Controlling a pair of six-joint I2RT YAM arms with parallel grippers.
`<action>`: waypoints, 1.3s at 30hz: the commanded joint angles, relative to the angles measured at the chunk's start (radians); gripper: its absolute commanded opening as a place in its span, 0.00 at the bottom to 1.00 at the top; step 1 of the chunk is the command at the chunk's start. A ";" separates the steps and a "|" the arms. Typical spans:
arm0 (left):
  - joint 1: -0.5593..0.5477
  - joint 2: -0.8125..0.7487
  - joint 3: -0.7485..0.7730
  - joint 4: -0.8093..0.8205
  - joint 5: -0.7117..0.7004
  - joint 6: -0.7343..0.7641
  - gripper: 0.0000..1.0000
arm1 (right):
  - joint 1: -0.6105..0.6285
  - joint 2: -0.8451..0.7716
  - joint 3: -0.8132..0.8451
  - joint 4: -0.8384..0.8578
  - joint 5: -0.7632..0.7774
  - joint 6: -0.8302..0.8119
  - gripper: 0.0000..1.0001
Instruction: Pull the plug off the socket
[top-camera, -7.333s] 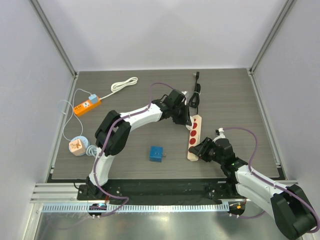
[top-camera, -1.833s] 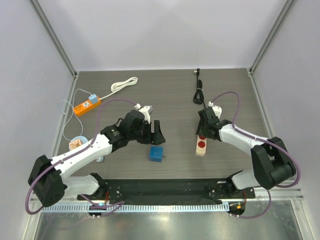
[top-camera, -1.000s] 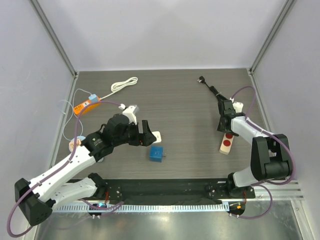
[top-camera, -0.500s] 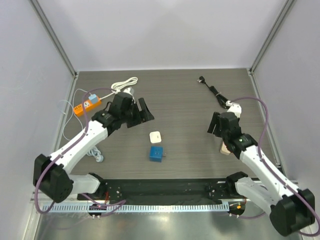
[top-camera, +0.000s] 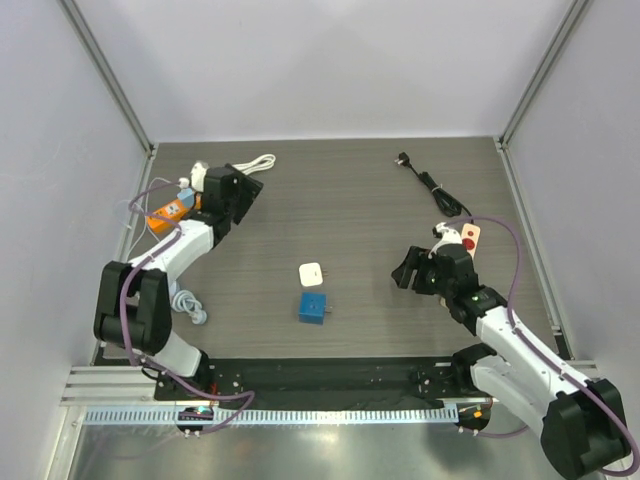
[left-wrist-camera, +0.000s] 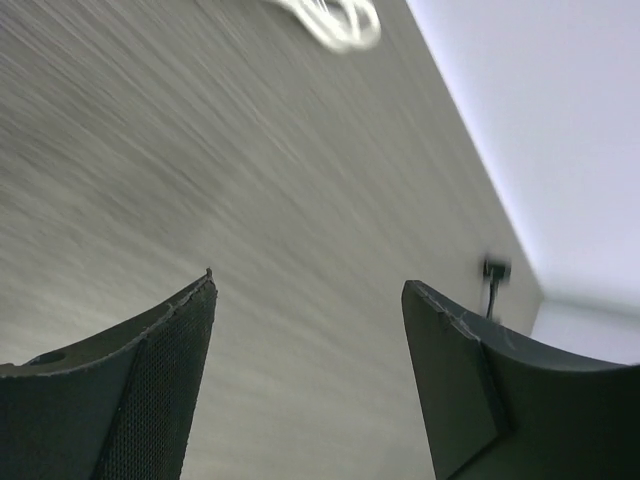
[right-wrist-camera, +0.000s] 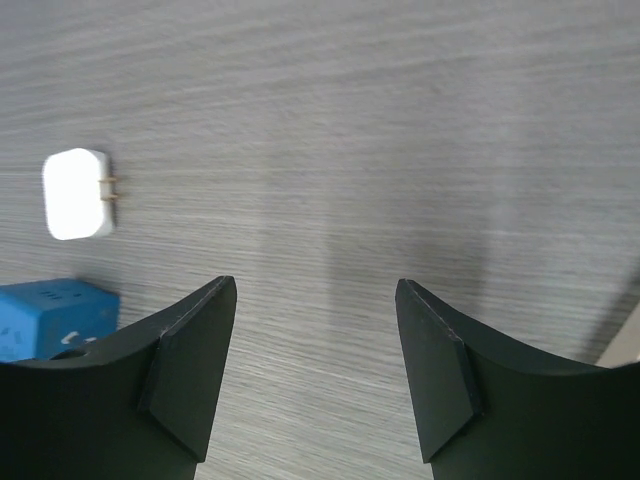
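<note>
White plug (top-camera: 311, 272) lies free beside blue socket cube (top-camera: 314, 307); left fingers (left-wrist-camera: 150, 400) and right fingers (right-wrist-camera: 185, 365) gape empty.

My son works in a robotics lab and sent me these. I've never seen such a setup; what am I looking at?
Two robot arms, the left arm and the right arm, are bolted at the near edge of a table; each ends in a two-finger pincer. The big picture looks down from above. The other two come from a camera on each wrist, so the dark shapes below are that arm's own fingers. On the table lie a white plug, a blue cube near it but apart, an orange power strip, a white cable, a black cable and a pale strip with a red socket. The left pincer and the right pincer both stand open and hold nothing.
</note>
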 joint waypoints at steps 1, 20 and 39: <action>0.046 0.036 -0.048 0.295 -0.202 -0.146 0.75 | 0.003 -0.054 0.010 0.087 -0.041 -0.017 0.71; 0.169 0.463 0.258 0.114 -0.389 -0.470 0.53 | 0.004 -0.111 -0.036 0.135 -0.111 -0.014 0.70; 0.189 0.588 0.391 0.042 -0.408 -0.430 0.49 | 0.004 -0.116 -0.045 0.147 -0.116 -0.012 0.71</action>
